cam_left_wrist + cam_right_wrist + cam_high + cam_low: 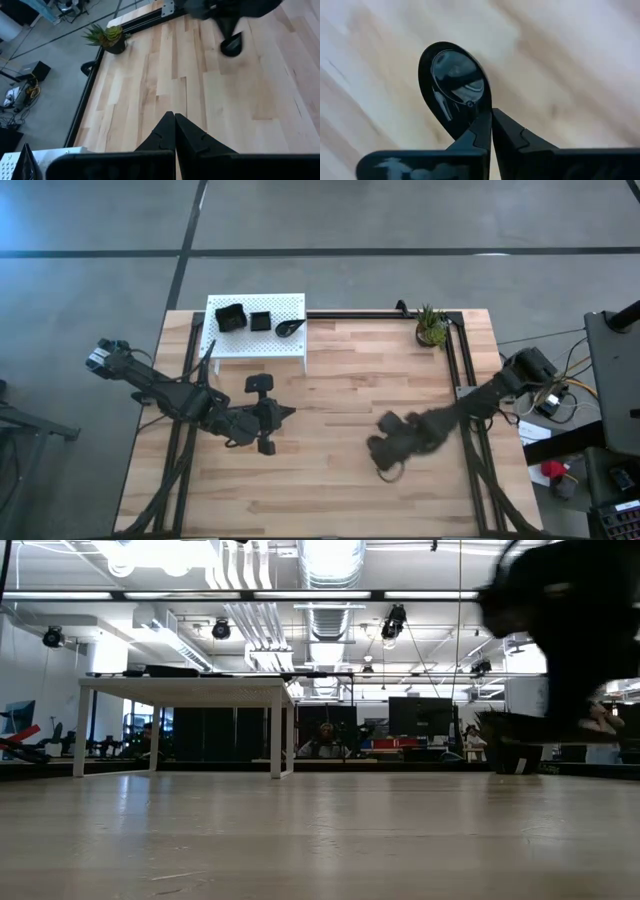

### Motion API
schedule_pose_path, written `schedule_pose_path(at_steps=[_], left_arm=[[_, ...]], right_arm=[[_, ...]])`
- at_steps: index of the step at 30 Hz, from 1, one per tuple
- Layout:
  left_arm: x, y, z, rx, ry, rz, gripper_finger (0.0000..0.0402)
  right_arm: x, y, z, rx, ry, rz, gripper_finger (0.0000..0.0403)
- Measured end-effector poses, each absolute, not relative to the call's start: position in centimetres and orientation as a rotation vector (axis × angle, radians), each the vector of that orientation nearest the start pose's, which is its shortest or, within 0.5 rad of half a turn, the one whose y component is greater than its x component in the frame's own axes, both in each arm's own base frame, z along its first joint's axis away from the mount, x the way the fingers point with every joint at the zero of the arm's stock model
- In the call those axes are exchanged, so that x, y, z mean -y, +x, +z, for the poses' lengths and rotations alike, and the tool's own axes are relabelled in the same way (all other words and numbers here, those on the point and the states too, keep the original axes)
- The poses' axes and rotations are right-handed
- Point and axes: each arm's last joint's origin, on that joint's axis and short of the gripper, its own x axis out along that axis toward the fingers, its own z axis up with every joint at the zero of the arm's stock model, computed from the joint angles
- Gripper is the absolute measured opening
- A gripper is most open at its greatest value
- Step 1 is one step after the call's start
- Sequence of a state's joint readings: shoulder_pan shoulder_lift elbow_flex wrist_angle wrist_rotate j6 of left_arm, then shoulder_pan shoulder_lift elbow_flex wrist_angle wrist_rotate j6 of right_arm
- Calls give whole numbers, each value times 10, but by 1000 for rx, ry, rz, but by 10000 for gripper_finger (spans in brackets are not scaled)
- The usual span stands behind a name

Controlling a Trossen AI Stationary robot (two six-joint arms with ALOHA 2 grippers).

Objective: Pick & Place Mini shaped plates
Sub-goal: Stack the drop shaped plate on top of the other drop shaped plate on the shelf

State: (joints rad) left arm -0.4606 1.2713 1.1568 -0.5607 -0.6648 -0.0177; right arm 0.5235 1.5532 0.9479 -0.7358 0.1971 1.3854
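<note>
On the pale wooden plank counter (340,420), nearest the front edge, the right gripper (385,455) hangs over the boards right of centre with its two dark fingers pressed together; in the right wrist view the narrow tail of a glossy black teardrop-shaped mini plate (454,85) runs in against one finger where the fingers meet, and its round bowl juts out over the wood, so it looks pinched there, though the exact contact is hard to make out. In the left wrist view that plate (232,45) hangs below the right arm, apparently clear of the boards. Left of centre, the left gripper (287,413) is fully shut, its tips touching and nothing between them, held high over bare wood. Farther back, on the left part of the far edge, stands a white perforated platform (280,340) carrying three more black dishes in a row: a larger square dish with upturned rim (231,318), a small square dish (260,321) just beside it, and a teardrop-shaped dish (290,327) nearest the platform's right end. That makes four black plates visible. At the far right corner stands one small green potted plant (432,327), well apart from both grippers.
</note>
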Motion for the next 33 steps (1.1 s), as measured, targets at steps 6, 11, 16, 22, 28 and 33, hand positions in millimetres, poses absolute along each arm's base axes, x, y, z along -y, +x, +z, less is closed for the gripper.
schedule_pose_path(at_steps=[6, 11, 16, 22, 28, 33], left_arm=[[101, 243, 330, -578, 366, 175, 0], [101, 243, 330, -580, 368, 174, 0], [101, 243, 330, -584, 370, 174, 0], [101, 243, 330, -587, 370, 174, 0], [101, 243, 330, -588, 369, 175, 0], [101, 243, 329, -589, 368, 176, 0]], right_arm=[[-88, 273, 192, -1068, 647, -519, 8], [-59, 293, 192, -1021, 606, -511, 8], [-48, 316, 191, -1046, 540, -452, 8], [-48, 340, 185, -1150, 447, -354, 8], [-52, 362, 178, -1206, 381, -298, 8], [-53, 376, 168, -1248, 366, -233, 8]])
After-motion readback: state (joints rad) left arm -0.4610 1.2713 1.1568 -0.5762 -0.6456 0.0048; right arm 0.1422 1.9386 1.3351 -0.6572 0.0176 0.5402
